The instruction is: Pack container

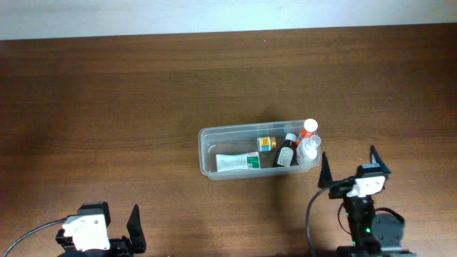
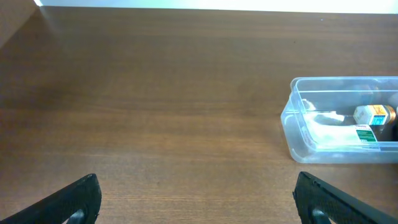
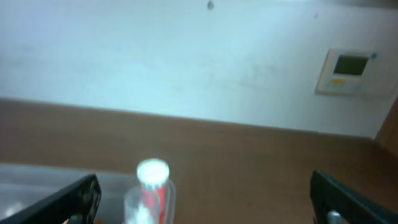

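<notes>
Both gape wide and empty: left pincer [image 2: 196,186], right pincer [image 1: 348,158]. Just ahead-left of the right pincer, the clear plastic container [image 1: 235,129] looks light, flexible and slippery, so its rim seems the best hold.

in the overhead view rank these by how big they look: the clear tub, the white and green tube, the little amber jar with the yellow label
1. container, by far the largest
2. white and green tube, lying inside it
3. amber jar, the smallest
</notes>
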Tool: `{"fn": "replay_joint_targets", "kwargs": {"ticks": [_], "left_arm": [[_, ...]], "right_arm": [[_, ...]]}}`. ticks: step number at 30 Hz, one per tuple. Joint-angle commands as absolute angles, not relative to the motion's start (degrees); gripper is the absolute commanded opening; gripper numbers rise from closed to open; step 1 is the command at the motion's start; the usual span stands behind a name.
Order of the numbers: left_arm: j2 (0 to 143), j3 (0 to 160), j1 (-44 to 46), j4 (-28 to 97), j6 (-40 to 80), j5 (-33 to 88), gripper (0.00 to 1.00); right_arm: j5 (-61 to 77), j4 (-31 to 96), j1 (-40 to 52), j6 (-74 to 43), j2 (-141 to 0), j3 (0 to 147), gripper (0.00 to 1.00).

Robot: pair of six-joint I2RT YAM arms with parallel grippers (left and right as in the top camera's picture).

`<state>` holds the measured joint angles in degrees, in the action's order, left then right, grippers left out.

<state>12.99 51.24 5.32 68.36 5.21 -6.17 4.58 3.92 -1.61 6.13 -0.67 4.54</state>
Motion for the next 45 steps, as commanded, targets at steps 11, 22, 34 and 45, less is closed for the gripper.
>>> {"fn": "replay_joint_targets", "kwargs": {"ticks": [11, 22, 34, 45], "left_arm": [[12.78, 51.03, 5.19, 68.38, 4.71, -5.78, 1.0], [12.78, 51.03, 5.19, 68.38, 4.69, -5.78, 1.0], [12.6, 50.06, 3.97, 67.92, 4.69, -5.85, 1.0], [3.73, 26.41, -2.79, 44.97, 4.69, 0.51, 1.0]], "right_arm": [[3.88, 4.49, -1.13, 8.75, -0.73, 0.54, 0.98], [3.88, 4.49, -1.13, 8.75, -0.73, 0.54, 0.98], [3.88, 4.49, -1.13, 8.75, -0.73, 0.54, 0.98], [3.88, 4.49, -1.13, 8.75, -0.73, 0.54, 0.98]]}}
